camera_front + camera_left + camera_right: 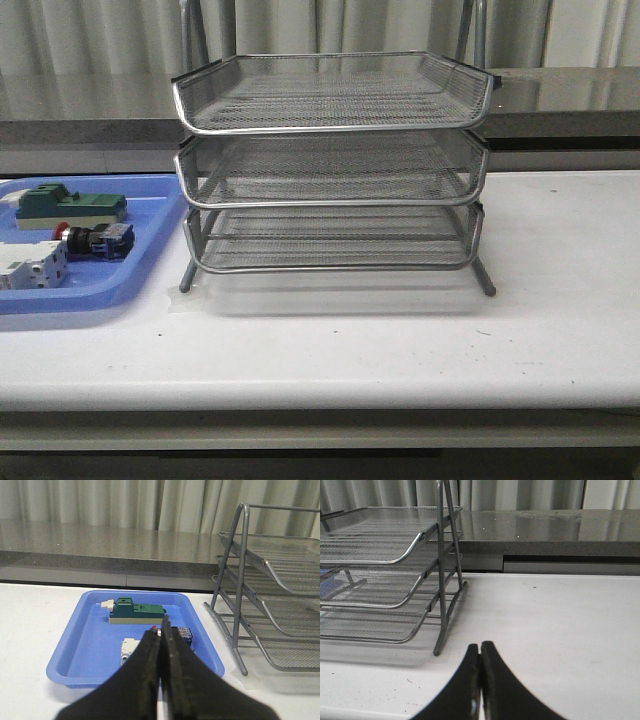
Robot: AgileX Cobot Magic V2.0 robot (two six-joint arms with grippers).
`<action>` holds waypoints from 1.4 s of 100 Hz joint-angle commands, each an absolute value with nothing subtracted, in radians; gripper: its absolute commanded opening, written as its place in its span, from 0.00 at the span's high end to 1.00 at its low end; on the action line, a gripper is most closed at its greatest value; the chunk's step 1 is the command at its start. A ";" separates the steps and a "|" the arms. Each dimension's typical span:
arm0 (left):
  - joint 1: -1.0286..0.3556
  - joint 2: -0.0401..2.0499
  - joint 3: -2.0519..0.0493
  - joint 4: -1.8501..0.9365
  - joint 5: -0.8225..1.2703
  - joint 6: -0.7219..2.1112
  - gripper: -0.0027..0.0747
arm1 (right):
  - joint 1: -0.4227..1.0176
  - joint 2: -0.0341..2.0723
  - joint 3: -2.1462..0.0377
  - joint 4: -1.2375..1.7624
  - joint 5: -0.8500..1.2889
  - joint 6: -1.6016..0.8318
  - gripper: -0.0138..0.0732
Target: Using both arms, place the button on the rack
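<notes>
The button (pixel 92 238), with red cap, black body and blue rear, lies on its side in the blue tray (pixel 150 265) at the left. The silver three-tier wire rack (pixel 330 165) stands mid-table with nothing in its tiers. Neither arm shows in the front view. In the left wrist view my left gripper (pixel 161 630) is shut and empty, held short of the tray; its fingers hide a small part of the button (pixel 183 634). In the right wrist view my right gripper (pixel 480 647) is shut and empty over bare table, to the right of the rack (pixel 385 580).
In the blue tray (pixel 90 645) a green-and-beige block (pixel 72 208) lies behind the button and a white breaker-like block (pixel 32 268) in front of it. A grey counter (pixel 560 100) and curtains run behind the white table (pixel 400 350).
</notes>
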State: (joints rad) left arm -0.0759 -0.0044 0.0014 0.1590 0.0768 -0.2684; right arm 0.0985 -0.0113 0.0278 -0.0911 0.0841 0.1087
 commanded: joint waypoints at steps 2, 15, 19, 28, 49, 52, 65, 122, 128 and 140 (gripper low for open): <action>-0.075 -0.036 0.045 0.153 -0.011 -0.266 0.99 | 0.092 -0.031 0.010 -0.094 0.000 0.103 0.91; -0.075 -0.036 0.045 0.153 -0.011 -0.266 0.99 | 0.092 -0.031 0.010 -0.094 0.000 0.103 0.91; -0.075 -0.036 0.045 0.153 -0.011 -0.266 0.99 | 0.092 -0.031 0.010 -0.094 0.000 0.103 0.91; -0.075 -0.036 0.045 0.153 -0.011 -0.266 0.99 | 0.092 -0.031 0.010 -0.094 0.000 0.103 0.91; -0.075 -0.036 0.045 0.153 -0.011 -0.266 0.99 | 0.092 -0.031 0.010 -0.095 0.000 0.103 0.91; -0.075 -0.036 0.045 0.153 -0.011 -0.266 0.99 | 0.092 -0.031 0.010 -0.095 0.000 0.103 0.91; -0.075 -0.036 0.045 0.153 -0.011 -0.266 0.99 | 0.092 -0.031 0.010 -0.095 -0.008 0.103 0.91; -0.075 -0.036 0.045 0.153 -0.011 -0.266 0.99 | 0.092 0.030 -0.153 -0.013 0.112 0.103 0.91; -0.075 -0.036 0.045 0.153 -0.011 -0.266 0.99 | 0.092 0.072 -0.207 -0.006 0.179 0.103 0.91; -0.075 -0.036 0.045 0.153 -0.011 -0.266 0.99 | 0.092 0.177 -0.314 0.020 0.305 0.103 0.91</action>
State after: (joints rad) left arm -0.0759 -0.0044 0.0014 0.1590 0.0768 -0.2684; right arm 0.0985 0.0967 -0.2192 0.0000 0.2826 0.1087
